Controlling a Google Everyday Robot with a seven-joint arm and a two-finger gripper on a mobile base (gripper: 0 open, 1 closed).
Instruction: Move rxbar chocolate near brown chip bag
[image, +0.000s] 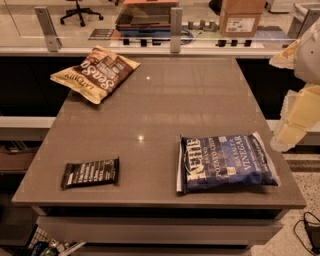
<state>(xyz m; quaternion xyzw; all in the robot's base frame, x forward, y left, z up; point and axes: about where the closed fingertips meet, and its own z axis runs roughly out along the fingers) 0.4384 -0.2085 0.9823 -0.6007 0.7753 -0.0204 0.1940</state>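
The rxbar chocolate (90, 172) is a small flat dark wrapper with white text, lying at the front left of the grey table (165, 100). The brown chip bag (96, 73) is tan-gold and dark brown with white lettering, and lies at the table's far left corner. The two are well apart. My arm's cream-coloured parts hang off the table's right edge, and my gripper (286, 136) is at their lower end, beside the table, far from both things and holding nothing that shows.
A blue Kettle salt and vinegar chip bag (227, 161) lies at the front right of the table. Behind the table runs a glass partition with metal posts (175, 29). A cardboard box (242, 17) and an office chair (80, 10) stand beyond it.
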